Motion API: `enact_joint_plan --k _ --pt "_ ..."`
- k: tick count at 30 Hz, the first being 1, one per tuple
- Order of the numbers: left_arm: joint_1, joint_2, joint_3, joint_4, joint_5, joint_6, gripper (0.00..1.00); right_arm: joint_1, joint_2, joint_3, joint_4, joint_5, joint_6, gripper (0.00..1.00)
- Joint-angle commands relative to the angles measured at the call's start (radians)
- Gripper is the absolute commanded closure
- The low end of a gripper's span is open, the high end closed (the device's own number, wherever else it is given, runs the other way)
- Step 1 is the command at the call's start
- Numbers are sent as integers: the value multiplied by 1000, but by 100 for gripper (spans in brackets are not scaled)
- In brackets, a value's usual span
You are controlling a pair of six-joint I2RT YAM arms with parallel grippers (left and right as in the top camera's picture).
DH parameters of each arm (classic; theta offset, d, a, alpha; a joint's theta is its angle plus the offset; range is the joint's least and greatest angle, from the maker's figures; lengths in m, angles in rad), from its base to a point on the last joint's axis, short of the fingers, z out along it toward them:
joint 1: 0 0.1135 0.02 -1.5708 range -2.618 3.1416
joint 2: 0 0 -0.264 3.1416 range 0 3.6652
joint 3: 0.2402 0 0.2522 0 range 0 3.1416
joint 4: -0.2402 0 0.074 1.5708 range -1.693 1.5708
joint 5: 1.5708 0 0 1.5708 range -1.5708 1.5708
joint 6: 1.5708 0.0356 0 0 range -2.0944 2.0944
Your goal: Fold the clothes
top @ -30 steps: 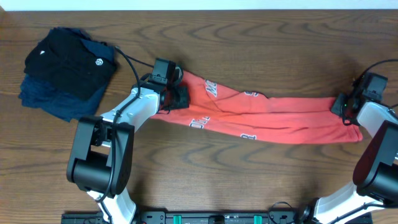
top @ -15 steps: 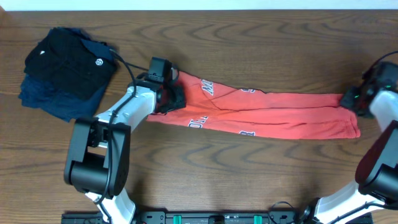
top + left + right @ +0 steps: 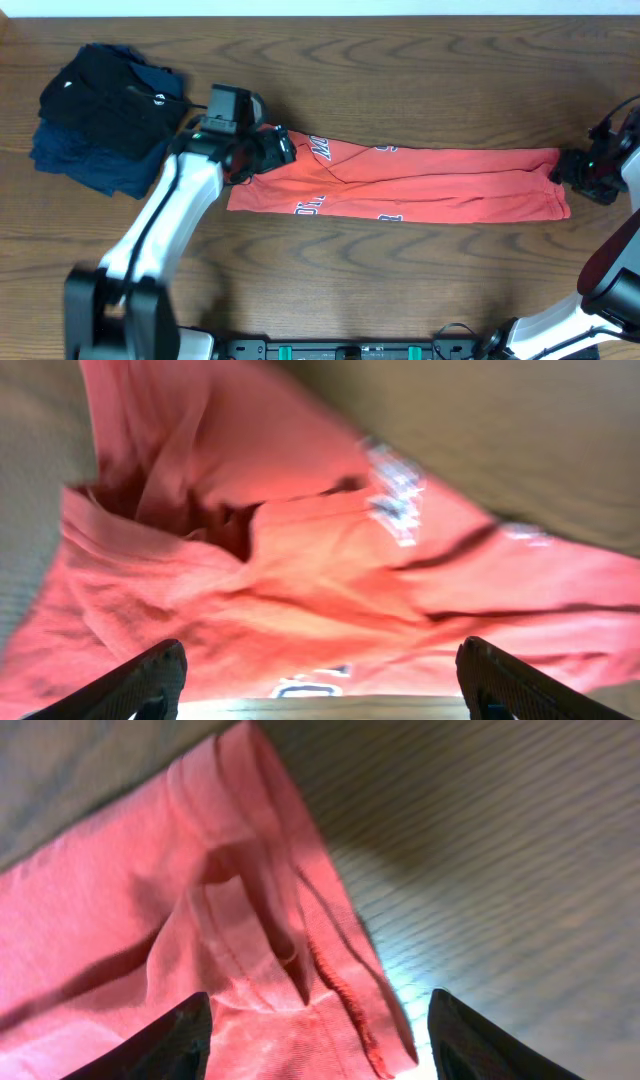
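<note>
A dark wood-grain table (image 3: 420, 60) fills the overhead view. 1 coral-red T-shirt (image 3: 440, 185) lies flat on it as a long narrow band that spans the whole gap between the 2 grippers.

The left gripper (image 3: 277, 150) sits over the band's end on its own side. In its wrist view the fingers (image 3: 140, 680) stand far apart at the bottom corners of the picture, with rumpled cloth spread ahead of and below them and nothing pinched. It is wide open and holds nothing.

The right gripper (image 3: 572, 172) is just beside the opposite end. Its wrist view shows spread fingers (image 3: 175, 1035) either side of the hemmed corner, which lies loose on the wood. It too is open and empty.

The layout suits the job. The shirt looks already doubled lengthwise and pulled straight, with 1 gripper at each end, so either end could be picked up and carried toward the other for the next fold. That is my reading, not something shown.

White-and-dark varsity print shows only in fragments along the band's 2 long edges, nearer the left gripper than the right. The folds cut the letters off, so I cannot read them.

A stack of black and navy garments (image 3: 100, 125) sits near the left gripper, on the side away from the shirt. A small white mark on the top piece is too small to read.
</note>
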Motion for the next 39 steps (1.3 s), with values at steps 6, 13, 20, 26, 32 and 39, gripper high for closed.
enact_joint_plan --k 6,13,20,26,32,39 --pt "3 -127 10 -62 7 19 11 0 -10 -105 113 -3 -63 25" --pt "3 -126 8 -78 7 19 11 3 -10 -147 159 -45 -63 43" --pt "3 -126 8 -84 7 19 11 2 -10 -181 178 -44 -63 71" --pt "3 -126 8 -116 7 20 11 0 -10 -177 194 -28 -51 99" --pt "3 -126 8 -145 7 20 11 0 -11 -136 179 2 -25 99" --pt "3 -126 8 -145 7 19 11 1 -56 -106 169 1 -24 99"
